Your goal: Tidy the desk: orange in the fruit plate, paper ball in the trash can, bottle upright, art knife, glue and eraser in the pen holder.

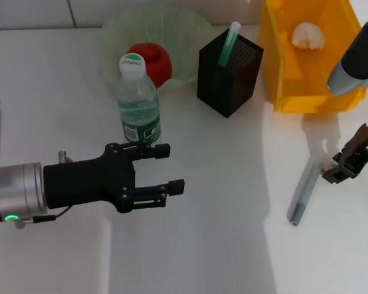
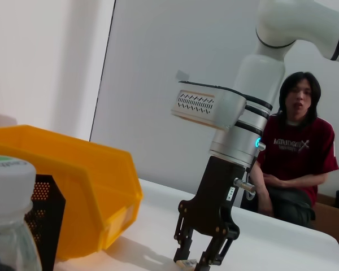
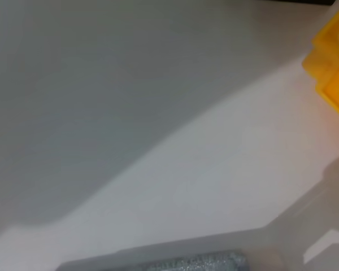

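The right tool point(image 1: 351, 160) is low over the worktop point(image 1: 221, 245), fingers closed on a small pale piece, probably the eraser point(image 2: 186, 263), though the view is poor. The grey knife point(image 1: 304, 195) lies just beside it. Next, I judge: lift and carry to the black holder point(image 1: 228, 72), already holding the glue point(image 1: 227, 43). The left tool point(image 1: 165, 168) hangs open and empty beside the upright bottle point(image 1: 138, 101).
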Available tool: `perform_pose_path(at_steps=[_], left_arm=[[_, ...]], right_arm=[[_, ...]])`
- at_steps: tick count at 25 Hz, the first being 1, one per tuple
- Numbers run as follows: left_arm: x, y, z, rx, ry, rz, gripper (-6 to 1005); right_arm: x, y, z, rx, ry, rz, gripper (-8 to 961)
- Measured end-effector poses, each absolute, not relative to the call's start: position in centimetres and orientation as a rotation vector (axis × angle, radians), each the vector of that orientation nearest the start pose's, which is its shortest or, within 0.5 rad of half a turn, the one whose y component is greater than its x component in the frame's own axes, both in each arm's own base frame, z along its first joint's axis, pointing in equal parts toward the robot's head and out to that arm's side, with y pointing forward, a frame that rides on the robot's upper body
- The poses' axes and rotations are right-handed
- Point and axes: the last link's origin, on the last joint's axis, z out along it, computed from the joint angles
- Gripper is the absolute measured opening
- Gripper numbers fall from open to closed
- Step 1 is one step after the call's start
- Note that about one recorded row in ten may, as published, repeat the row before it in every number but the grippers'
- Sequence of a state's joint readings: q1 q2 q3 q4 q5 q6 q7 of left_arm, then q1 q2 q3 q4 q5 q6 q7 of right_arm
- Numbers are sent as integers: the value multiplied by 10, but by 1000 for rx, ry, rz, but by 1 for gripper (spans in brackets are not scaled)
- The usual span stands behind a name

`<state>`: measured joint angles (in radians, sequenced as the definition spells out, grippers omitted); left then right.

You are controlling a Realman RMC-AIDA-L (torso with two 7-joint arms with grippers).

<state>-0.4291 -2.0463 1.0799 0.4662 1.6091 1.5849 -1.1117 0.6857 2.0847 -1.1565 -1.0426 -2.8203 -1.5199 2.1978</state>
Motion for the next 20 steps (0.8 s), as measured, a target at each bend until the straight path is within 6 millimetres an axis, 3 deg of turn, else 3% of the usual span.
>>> perform_pose_path(at_steps=[5, 14, 17, 18, 20], left_arm=[[-263, 281, -39, -2815, -465, -923, 765], [-263, 281, -39, -2809, -468, -925, 765], [-263, 280, -37, -2812, -470, -930, 765], [-263, 280, -37, -2812, -469, -932, 765], [-263, 280, -36, -2810, -466, -934, 765]], right_arm=[[248, 367, 8, -2627, 814, -765, 438], [244, 368, 14, -2604, 818, -744, 261], [217, 366, 35, -2594, 807, -682, 244], [217, 366, 35, -2594, 807, -682, 244], [194, 367, 51, -2561, 773, -616, 243]])
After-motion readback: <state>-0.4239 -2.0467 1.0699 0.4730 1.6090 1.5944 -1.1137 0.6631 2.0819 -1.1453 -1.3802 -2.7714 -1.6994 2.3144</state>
